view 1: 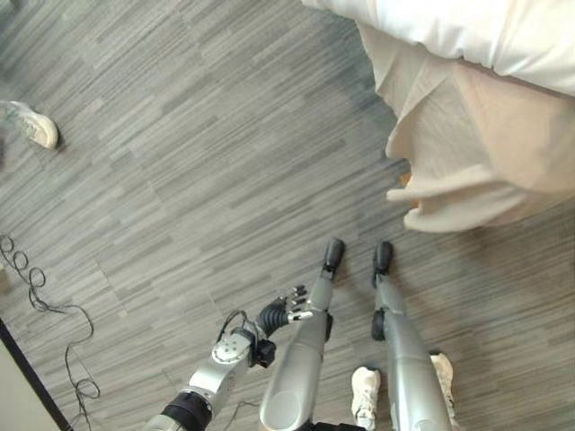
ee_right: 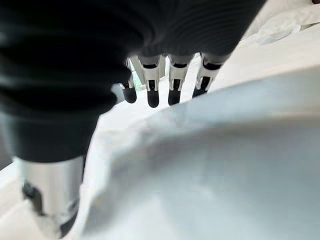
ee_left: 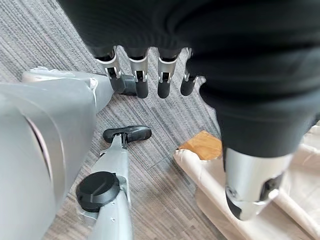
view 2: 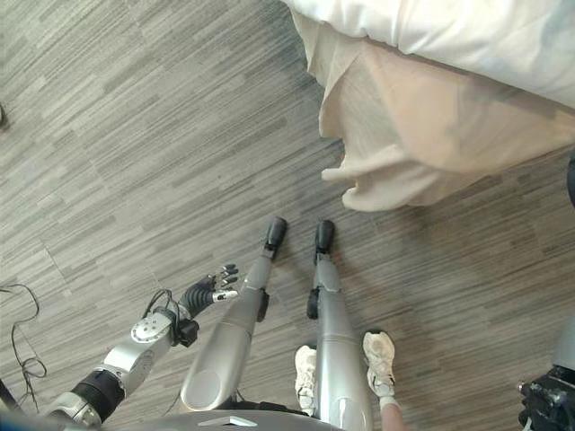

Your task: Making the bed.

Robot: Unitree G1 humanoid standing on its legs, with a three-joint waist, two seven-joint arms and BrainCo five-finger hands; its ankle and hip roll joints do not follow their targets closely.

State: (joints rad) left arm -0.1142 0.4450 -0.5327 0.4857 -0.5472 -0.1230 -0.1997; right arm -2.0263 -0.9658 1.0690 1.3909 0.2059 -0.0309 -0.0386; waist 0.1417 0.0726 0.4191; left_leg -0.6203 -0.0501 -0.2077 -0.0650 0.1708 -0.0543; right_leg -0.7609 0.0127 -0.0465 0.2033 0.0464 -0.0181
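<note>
In the left eye view, the white duvet (view 1: 467,31) is lying on the bed above a hanging beige sheet (view 1: 467,153); the left robot hand (view 1: 286,310) is hanging open and empty. In the right wrist view, the right robot hand (ee_right: 165,82) is hovering open over bedding; grasping loosely, it could slip.

floor (view 1: 180,135): grey wood-grain planks | bed (view 2: 467,36): white duvet on top | beige sheet (view 2: 422,135): hanging to floor

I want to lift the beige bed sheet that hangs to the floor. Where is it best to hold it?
Probably at the bunched lower corner of the beige sheet, where folds gather near the floor. Come from the robot's left side, the open floor side, with the left hand.
</note>
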